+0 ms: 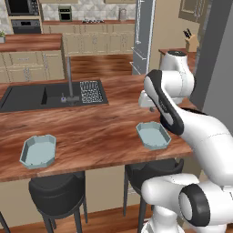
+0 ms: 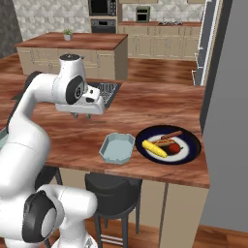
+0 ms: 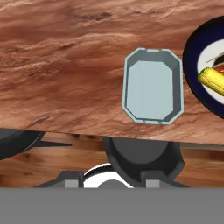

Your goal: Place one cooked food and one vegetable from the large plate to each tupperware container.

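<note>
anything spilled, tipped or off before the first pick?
Nothing stands out. Both tupperware containers sit flat and empty on the counter. The corn cob, sausages and red vegetable all lie on the large plate.

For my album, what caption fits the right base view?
White arm above the counter, empty tray beside plate of corn and sausages.

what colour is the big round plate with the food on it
Dark navy-black rim with a paler centre; the plate shows best in the right base view.
</note>
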Motion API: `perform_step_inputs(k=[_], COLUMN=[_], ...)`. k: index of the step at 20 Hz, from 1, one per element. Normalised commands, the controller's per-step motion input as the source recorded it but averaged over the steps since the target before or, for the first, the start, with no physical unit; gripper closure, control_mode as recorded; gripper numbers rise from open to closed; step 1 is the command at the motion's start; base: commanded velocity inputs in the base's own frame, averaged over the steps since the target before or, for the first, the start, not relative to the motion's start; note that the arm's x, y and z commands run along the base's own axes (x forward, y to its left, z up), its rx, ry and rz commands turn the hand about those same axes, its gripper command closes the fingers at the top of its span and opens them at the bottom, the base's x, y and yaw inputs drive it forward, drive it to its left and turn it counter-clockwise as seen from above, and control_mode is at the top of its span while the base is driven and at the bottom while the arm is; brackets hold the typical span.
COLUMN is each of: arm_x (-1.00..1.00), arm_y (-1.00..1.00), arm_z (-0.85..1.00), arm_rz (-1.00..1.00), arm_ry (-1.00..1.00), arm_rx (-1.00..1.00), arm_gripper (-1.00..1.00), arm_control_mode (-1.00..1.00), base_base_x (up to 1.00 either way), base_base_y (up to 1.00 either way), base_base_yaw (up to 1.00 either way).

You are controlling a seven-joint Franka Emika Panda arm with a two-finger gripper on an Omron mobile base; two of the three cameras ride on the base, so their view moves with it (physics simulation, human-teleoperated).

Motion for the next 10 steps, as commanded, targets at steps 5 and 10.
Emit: perform_step_inputs(k=[5,10], arm_x=[-0.56,-0.47], arm_y=[0.06,-0.44], arm_z=[-0.05,-0.17], arm_rz=[0.05,0.08], arm_ry=[0.0,0.01], arm_rx=[0.0,0.0], arm_gripper=[-1.0,-1.0], arm_control_mode=[-1.0,-1.0], base_base_x=[0.0,0.0], base_base_y=[0.0,0.0], base_base_yaw=[0.0,0.0])
